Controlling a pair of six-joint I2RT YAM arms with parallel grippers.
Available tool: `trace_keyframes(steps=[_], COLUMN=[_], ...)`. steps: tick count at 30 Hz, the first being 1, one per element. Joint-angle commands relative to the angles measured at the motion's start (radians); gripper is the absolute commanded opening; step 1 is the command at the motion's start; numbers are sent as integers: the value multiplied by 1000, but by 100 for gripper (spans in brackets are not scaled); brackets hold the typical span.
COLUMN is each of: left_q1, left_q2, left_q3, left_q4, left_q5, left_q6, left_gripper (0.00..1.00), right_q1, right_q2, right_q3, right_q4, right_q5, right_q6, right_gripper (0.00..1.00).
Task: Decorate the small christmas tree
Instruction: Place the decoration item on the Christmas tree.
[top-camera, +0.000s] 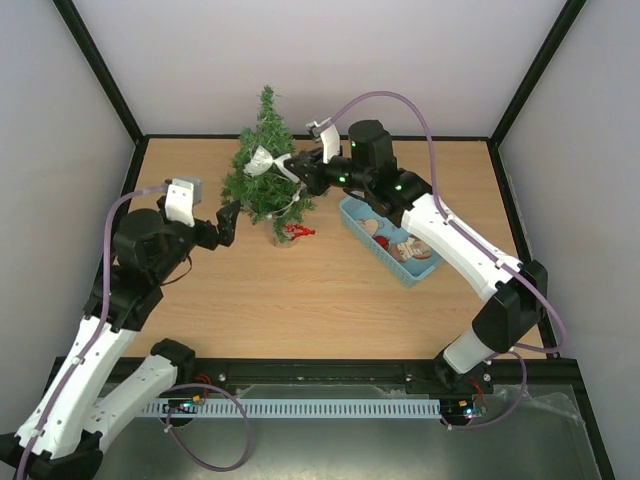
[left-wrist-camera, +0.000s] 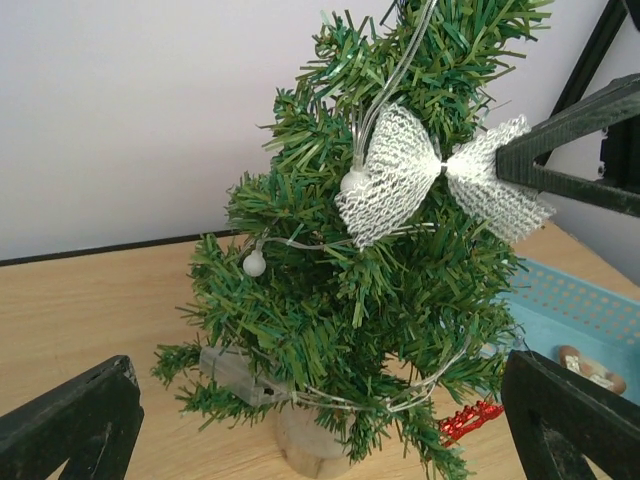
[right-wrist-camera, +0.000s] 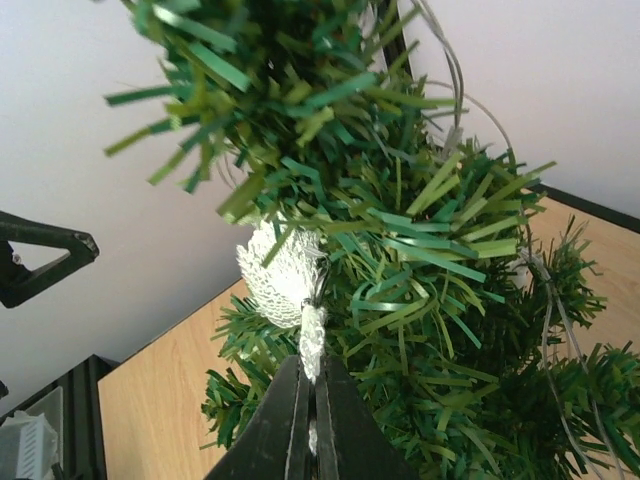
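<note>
Green bristle needles and a pointed top mark the small christmas tree (top-camera: 268, 170), a miniature artificial conifer standing upright on a short pale wooden stump (left-wrist-camera: 305, 445). It stands at the far side of the light wooden table (top-camera: 300, 310), slightly left of centre and near the back wall.

A thin silver wire strung with small white bead bulbs (left-wrist-camera: 255, 263) winds around the branches. A white mesh ribbon bow (left-wrist-camera: 400, 175) sits against the upper branches, facing the front of the scene. A small red ornament (top-camera: 297, 230) lies at the foot of the tree on its right side.

The right gripper (top-camera: 290, 165) reaches in from the right at upper-branch height. The right wrist view shows its fingers pressed together on the bow, pinching a strip of the mesh (right-wrist-camera: 312, 335) at the tips. The left wrist view shows one black tip touching the right wing of the bow.

The left gripper (top-camera: 230, 222) hovers just left of the lower branches with its jaws spread wide, touching nothing. In its own view the two black fingers (left-wrist-camera: 70, 425) frame the tree's base.

Right of the tree lies a shallow light-blue perforated plastic basket (top-camera: 372, 247), holding small decorations too small to identify.
</note>
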Motion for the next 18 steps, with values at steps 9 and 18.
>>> trace_keyframes(steps=[9,18], left_q1=[18,70], left_q2=[123,171], left_q3=[47,60], left_q4=[153,231], left_q5=[124,223], left_q6=[-102,-159], left_gripper=[79,62], right_q1=[-15,-18], right_q2=[25,25], right_q3=[35,41], right_q4=[-33,-29], right_q5=[-48,-10], right_q6=[11,29], right_gripper=[2,12])
